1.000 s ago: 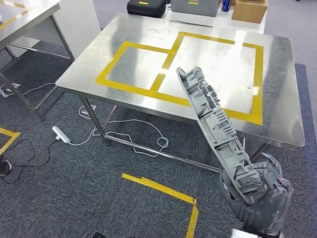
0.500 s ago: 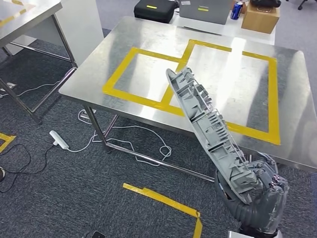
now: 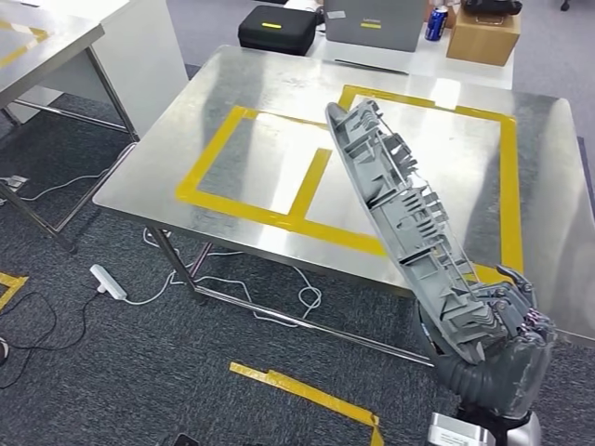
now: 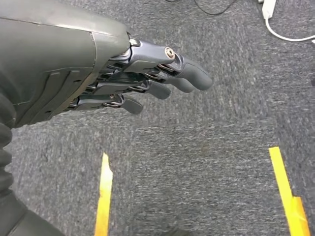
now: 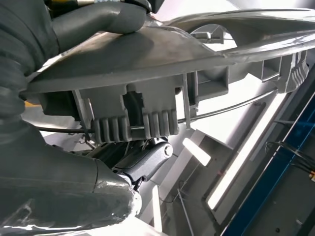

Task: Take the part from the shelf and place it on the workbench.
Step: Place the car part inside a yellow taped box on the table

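We find the long grey ribbed plastic part (image 3: 410, 228) clamped at its lower end in the right hand (image 3: 502, 348), slanting up over the steel bench (image 3: 176, 139); its gripped end is hidden by fingers (image 3: 522, 311); left hand (image 4: 111, 73) holds nothing, fingers extended, slightly apart.

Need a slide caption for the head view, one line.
Right hand holds a long grey ribbed plastic part tilted over the yellow-taped steel workbench, not yet set down.

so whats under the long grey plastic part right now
In the head view the long grey ribbed plastic part, held at its lower end by the right robot hand, covers part of the steel workbench and its yellow tape squares; the covered strip cannot be seen.
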Available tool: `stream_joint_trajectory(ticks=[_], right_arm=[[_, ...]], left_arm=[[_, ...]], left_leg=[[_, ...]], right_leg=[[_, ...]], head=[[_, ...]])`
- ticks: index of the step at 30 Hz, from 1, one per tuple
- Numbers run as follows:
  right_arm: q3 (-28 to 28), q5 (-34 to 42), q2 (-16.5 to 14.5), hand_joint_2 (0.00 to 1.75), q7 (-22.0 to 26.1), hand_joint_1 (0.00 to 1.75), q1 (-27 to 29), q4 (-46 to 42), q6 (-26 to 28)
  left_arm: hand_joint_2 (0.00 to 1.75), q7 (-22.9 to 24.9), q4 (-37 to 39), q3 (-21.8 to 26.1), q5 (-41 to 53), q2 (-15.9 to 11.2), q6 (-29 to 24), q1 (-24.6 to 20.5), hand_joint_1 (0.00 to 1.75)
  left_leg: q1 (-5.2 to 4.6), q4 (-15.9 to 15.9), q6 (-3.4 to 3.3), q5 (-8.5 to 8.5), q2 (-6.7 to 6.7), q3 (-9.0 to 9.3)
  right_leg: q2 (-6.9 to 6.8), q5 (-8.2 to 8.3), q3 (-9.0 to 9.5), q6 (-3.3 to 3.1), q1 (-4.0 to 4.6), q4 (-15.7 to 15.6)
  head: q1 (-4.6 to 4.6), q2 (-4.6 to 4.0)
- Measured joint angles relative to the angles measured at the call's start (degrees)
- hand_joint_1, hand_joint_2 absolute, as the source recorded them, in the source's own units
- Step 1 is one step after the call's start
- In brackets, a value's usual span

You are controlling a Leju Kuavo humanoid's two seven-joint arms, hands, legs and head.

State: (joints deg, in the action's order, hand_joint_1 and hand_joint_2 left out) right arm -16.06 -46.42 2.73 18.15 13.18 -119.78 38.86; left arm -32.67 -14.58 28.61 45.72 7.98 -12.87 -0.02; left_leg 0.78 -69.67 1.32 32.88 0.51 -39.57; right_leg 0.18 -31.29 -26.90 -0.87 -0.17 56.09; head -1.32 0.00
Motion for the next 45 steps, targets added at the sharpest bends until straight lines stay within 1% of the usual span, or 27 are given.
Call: stream_joint_trajectory(ticks=[1,3,4,7,8,9,12,13,14,15,17,18,19,20,22,24,27,29,30,32,34,38,40,42,43,44,45], right_arm=[[0.0,0.0,0.0,1.75,0.0,1.75,0.0,0.0,0.0],[0.1,-0.4,0.0,1.75,0.0,1.75,-0.2,0.1,0.0],[0.2,-0.6,0.0,1.75,0.0,1.75,-0.3,0.1,0.0],[0.8,-1.4,0.2,1.75,0.0,1.75,-1.3,0.1,0.0],[1.2,-1.6,0.4,1.75,0.0,1.75,-1.9,0.1,0.0],[1.5,-1.8,0.7,1.75,-0.1,1.75,-2.5,0.2,0.0],[2.3,-2.0,1.8,1.75,-0.8,1.75,-4.4,0.6,0.0],[2.6,-2.1,2.2,1.75,-1.3,1.75,-4.9,0.9,0.0],[2.8,-2.2,2.6,1.75,-1.8,1.75,-5.3,1.1,0.0],[3.0,-2.3,3.0,1.75,-2.4,1.75,-5.7,1.4,0.0],[3.2,-2.5,3.6,1.75,-3.3,1.75,-6.4,1.9,0.0],[3.2,-2.6,3.9,1.75,-3.7,1.75,-6.7,2.2,0.0],[3.3,-2.7,4.1,1.75,-4.0,1.75,-7.0,2.5,0.0],[3.3,-2.9,4.3,1.75,-4.3,1.75,-7.2,2.8,0.0],[3.5,-3.0,4.5,1.75,-5.0,1.75,-7.4,3.4,0.0],[3.5,-3.2,4.6,1.75,-5.5,1.75,-7.6,4.0,0.0],[3.6,-3.5,4.8,1.75,-5.7,1.75,-8.1,4.7,0.0],[3.6,-3.6,4.8,1.75,-5.7,1.75,-8.1,5.2,0.0],[3.6,-3.6,4.8,1.75,-5.8,1.75,-8.1,5.5,0.0],[3.6,-3.8,4.8,1.75,-6.2,1.75,-8.2,5.9,0.0],[3.7,-4.0,4.8,1.75,-6.6,1.75,-8.3,6.3,-0.1],[4.2,-4.3,5.0,1.75,-7.4,1.75,-8.6,7.0,-0.2],[4.4,-4.6,5.3,1.75,-7.5,1.75,-8.8,7.3,-0.3],[4.5,-4.8,5.5,1.75,-7.6,1.75,-9.0,7.6,-0.3],[4.5,-4.8,5.5,1.75,-7.6,1.75,-9.0,7.7,-0.3],[4.5,-4.8,5.6,1.75,-7.7,1.75,-9.0,7.9,-0.3],[4.5,-4.8,5.6,1.75,-7.7,1.75,-9.0,8.0,-0.4]], left_arm=[[1.75,0.0,0.0,0.0,0.0,0.0,0.0,0.1,0.0],[1.75,0.1,0.0,0.0,0.1,-0.1,0.0,0.1,0.0],[1.75,0.1,0.0,0.0,0.2,-0.1,0.0,0.2,0.0],[1.75,0.2,0.0,-0.4,0.6,-0.2,0.1,0.1,0.0],[1.75,0.1,0.0,-0.5,0.8,-0.3,0.2,0.0,0.0],[1.75,0.1,0.0,-0.7,0.8,-0.4,0.2,-0.1,0.0],[1.75,0.1,0.0,-1.2,1.0,-0.6,0.5,-0.4,0.0],[1.75,0.1,0.0,-1.3,1.1,-0.6,0.6,-0.3,0.0],[1.75,0.1,0.0,-1.4,1.1,-0.7,0.6,-0.3,0.0],[1.75,0.1,0.0,-1.4,1.1,-0.7,0.7,-0.3,0.0],[1.75,0.1,0.0,-1.6,1.1,-0.7,0.7,-0.3,0.0],[1.75,0.1,0.1,-1.7,1.1,-0.7,0.8,-0.4,0.0],[1.75,0.1,0.1,-1.8,1.1,-0.7,0.8,-0.4,0.0],[1.75,0.2,0.1,-1.9,1.1,-0.7,0.8,-0.5,0.0],[1.75,0.2,0.1,-2.2,1.1,-0.8,0.9,-0.5,0.0],[1.75,0.2,0.1,-2.4,1.1,-0.9,0.9,-0.7,0.0],[1.75,0.2,0.1,-2.5,1.1,-0.9,0.9,-0.7,0.0],[1.75,0.2,0.1,-2.5,1.1,-0.9,0.9,-0.5,0.0],[1.75,0.2,0.1,-2.5,1.1,-0.9,0.9,-0.4,0.0],[1.75,0.2,0.1,-2.6,1.1,-1.0,0.9,-0.4,0.0],[1.75,0.3,0.1,-2.6,1.0,-1.1,0.9,-0.3,0.0],[1.75,0.9,0.1,-2.8,0.7,-1.2,0.7,-0.5,0.0],[1.75,1.1,0.1,-2.8,0.6,-1.1,0.6,-0.8,0.0],[1.75,1.1,0.1,-2.9,0.6,-1.1,0.5,-1.0,0.0],[1.75,1.1,0.1,-2.9,0.6,-1.1,0.5,-1.0,0.0],[1.75,1.1,0.1,-2.9,0.6,-1.0,0.5,-1.0,0.0],[1.75,1.1,0.1,-2.9,0.6,-1.0,0.5,-0.9,0.0]], left_leg=[[0.15,3.2,0.01,-3.2,-0.03,0.52],[0.14,8.3,-0.32,-7.38,-0.18,1.29],[0.02,9.5,-0.7,-8.1,-0.25,1.42],[-0.25,9.9,-2.13,-7.35,-0.28,2.26],[-0.23,9.9,-2.53,-7.17,-0.28,2.76],[-0.19,10.0,-2.88,-6.98,-0.27,3.28],[-0.22,10.0,-3.32,-5.77,-0.24,4.47],[-0.22,10.0,-3.33,-5.24,-0.16,5.05],[-0.22,10.0,-3.32,-4.69,-0.07,5.77],[-0.22,10.0,-3.27,-4.09,0.03,6.6],[-0.26,10.0,-2.96,-2.88,0.17,8.19],[-0.3,10.0,-2.67,-2.33,0.22,8.7],[-0.35,10.1,-2.29,-1.92,0.26,9.08],[-0.4,10.1,-1.9,-1.74,0.3,9.43],[-0.41,9.7,-1.23,-1.62,0.29,9.87],[-0.38,6.9,-0.78,-1.0,0.21,8.68],[-0.32,-1.1,-0.34,1.98,0.16,2.97],[-0.33,-2.5,-0.33,2.62,0.16,0.5],[-0.37,-1.0,-0.5,1.41,0.16,0.28],[-0.63,4.3,-1.26,-3.91,0.16,0.86],[-1.07,8.3,-1.99,-7.32,0.07,1.55],[-1.27,9.9,-2.84,-7.36,-0.04,2.78],[-0.88,10.4,-3.38,-7.02,-0.07,3.63],[-0.79,10.5,-3.69,-6.41,-0.08,4.12],[-0.74,10.5,-3.65,-6.07,-0.05,4.42],[-0.67,10.5,-3.55,-5.69,-0.01,4.82],[-0.56,10.4,-3.38,-5.26,0.05,5.37]], right_leg=[[0.04,-0.66,0.5,0.29,-0.02,0.0],[0.16,-2.1,1.25,1.03,0.07,0.3],[0.23,-2.58,1.56,1.48,0.07,0.5],[0.28,-3.26,2.5,2.48,-0.2,1.3],[0.24,-3.61,1.86,2.68,-0.29,2.5],[0.21,-4.26,0.34,2.89,-0.36,5.0],[0.16,-8.1,-7.69,3.33,-0.4,15.6],[0.15,-9.11,-9.76,3.35,-0.4,17.2],[0.15,-9.09,-10.91,3.3,-0.4,16.8],[0.14,-7.58,-11.25,3.18,-0.39,14.8],[0.0,-1.03,-10.67,2.71,-0.24,8.3],[-0.07,1.42,-10.29,2.44,-0.1,5.8],[-0.12,3.17,-9.91,2.15,0.04,4.4],[-0.14,3.52,-9.78,1.88,0.16,4.0],[-0.11,3.66,-8.57,1.23,0.04,3.4],[-0.14,3.49,-7.19,0.64,-0.17,2.8],[-0.09,2.55,-5.98,0.21,-0.15,2.5],[0.08,1.49,-4.8,0.2,-0.04,2.5],[0.15,0.87,-4.0,0.23,0.04,2.5],[0.19,-0.41,-2.41,0.43,0.18,2.5],[0.29,-1.43,-1.6,0.98,0.2,2.5],[0.28,-2.77,-1.34,2.25,-0.11,2.5],[0.18,-4.63,-3.58,2.87,-0.25,6.6],[0.14,-6.69,-8.67,3.45,-0.54,14.3],[0.13,-6.75,-11.11,3.71,-0.71,17.2],[0.12,-5.71,-12.7,3.94,-0.86,18.1],[0.1,-3.5,-13.14,4.12,-1.0,16.8]], head=[[0.01,0.0],[0.06,0.0],[0.11,0.0],[0.09,0.0],[-0.04,0.0],[-0.17,0.0],[-0.34,0.0],[-0.34,0.0],[-0.36,0.0],[-0.38,0.0],[-0.4,0.0],[-0.47,0.0],[-0.53,0.0],[-0.57,0.0],[-0.63,0.0],[-0.45,0.0],[-0.24,0.0],[-0.24,0.0],[-0.22,0.0],[-0.26,0.0],[-0.21,0.0],[-0.04,0.0],[-0.2,0.0],[-0.29,0.0],[-0.29,0.0],[-0.28,0.0],[-0.29,0.0]])
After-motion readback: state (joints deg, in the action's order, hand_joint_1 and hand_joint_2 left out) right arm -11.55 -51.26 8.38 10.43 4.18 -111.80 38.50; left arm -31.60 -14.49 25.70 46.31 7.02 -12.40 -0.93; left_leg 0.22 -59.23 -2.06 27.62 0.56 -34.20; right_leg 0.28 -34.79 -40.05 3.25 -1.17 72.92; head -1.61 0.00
